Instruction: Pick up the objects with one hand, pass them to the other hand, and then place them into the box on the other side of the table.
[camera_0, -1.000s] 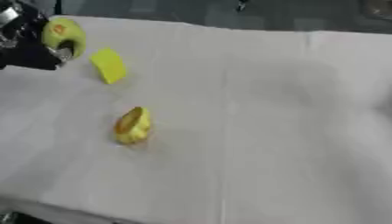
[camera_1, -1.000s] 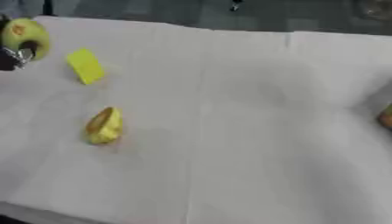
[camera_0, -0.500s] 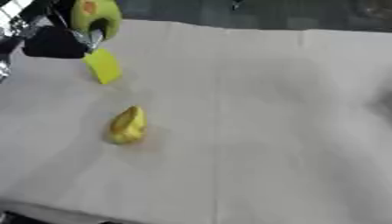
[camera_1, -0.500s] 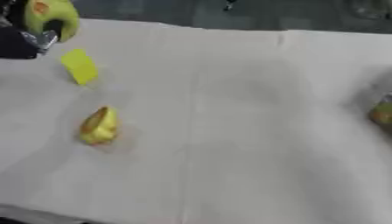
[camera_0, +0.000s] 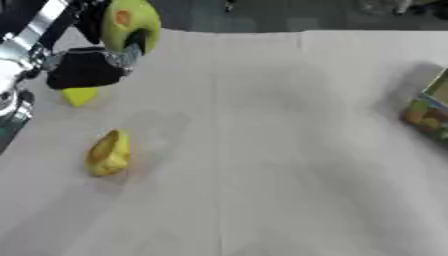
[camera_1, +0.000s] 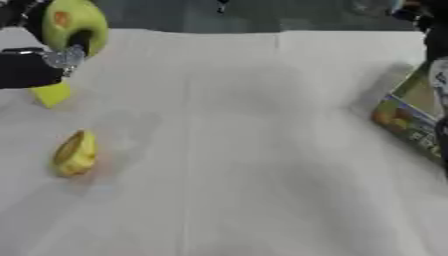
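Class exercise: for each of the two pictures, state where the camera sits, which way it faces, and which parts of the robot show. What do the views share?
Left eye view: in the head, looking down at the table; left hand holds the green apple.
Right eye view: beside it, same aim; shows more of the box.
Shared: apple, yellow block, yellow fruit.
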